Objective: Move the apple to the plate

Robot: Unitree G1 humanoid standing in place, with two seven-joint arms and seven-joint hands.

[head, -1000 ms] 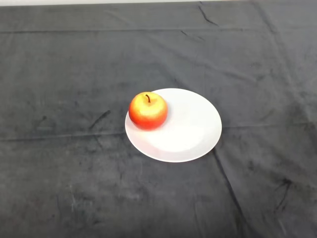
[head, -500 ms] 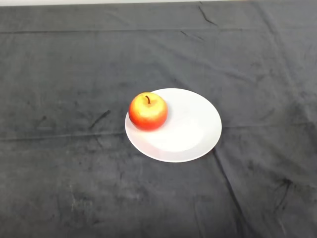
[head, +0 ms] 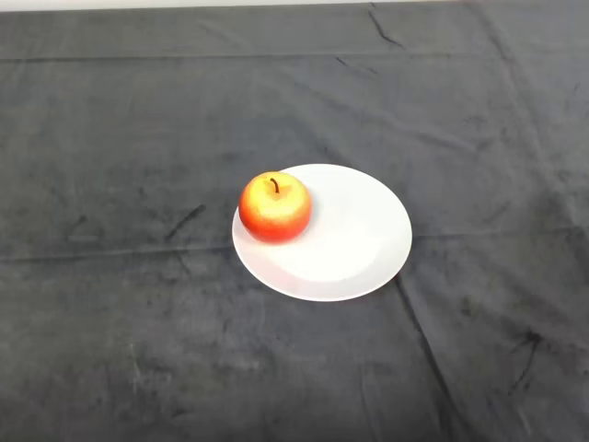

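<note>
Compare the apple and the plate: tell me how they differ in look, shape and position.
The apple is red and yellow with a dark stem; the plate is plain white. The apple is round and stands tall, stem up; the plate is flat and much wider. The apple sits on the plate's left edge, while the plate lies directly on the dark cloth. Both are round in outline from above.

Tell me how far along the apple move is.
Looks done: the apple sits stem-up on the plate, at its left edge. Nothing is in hand; no part of the robot shows. Nothing seems left, though the apple sits near the rim rather than the centre.
</note>
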